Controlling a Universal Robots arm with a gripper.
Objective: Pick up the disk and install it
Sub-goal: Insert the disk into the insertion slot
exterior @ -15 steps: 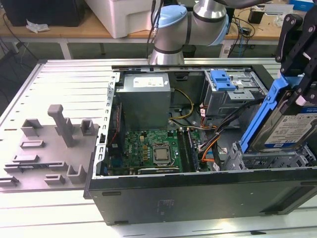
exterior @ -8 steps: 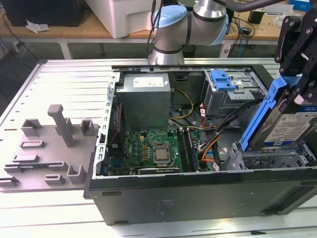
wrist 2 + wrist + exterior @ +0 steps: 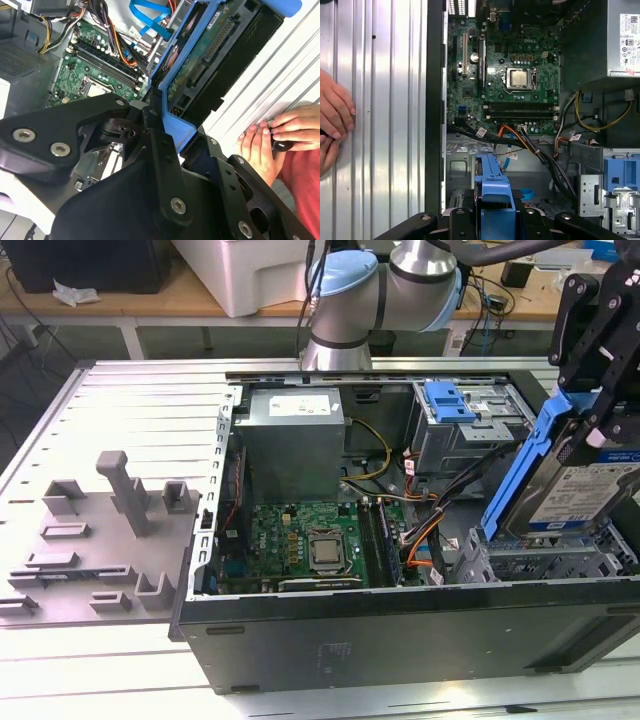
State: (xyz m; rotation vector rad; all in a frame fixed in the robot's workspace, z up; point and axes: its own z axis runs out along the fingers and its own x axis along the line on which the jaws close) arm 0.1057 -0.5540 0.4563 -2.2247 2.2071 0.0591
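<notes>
The disk (image 3: 598,492), a silver drive with a white-and-blue label in a bright blue carrier rail (image 3: 522,468), hangs tilted over the metal drive bay (image 3: 545,558) at the exterior view's right end of the open computer case (image 3: 400,640). My black gripper (image 3: 592,425) is shut on its upper end. In the second wrist view the disk's green circuit-board underside (image 3: 200,55) and its blue rail sit between my gripper's (image 3: 182,142) fingers. The blue carrier (image 3: 494,187) shows in the first wrist view, above the bay.
Inside the case lie a green motherboard (image 3: 300,540), a grey power supply box (image 3: 295,440), cable bundles (image 3: 430,525) and a small blue latch (image 3: 448,400). A person's hands (image 3: 265,142) rest on the ribbed table beside the case. Grey fixture blocks (image 3: 120,500) stand at the exterior view's left.
</notes>
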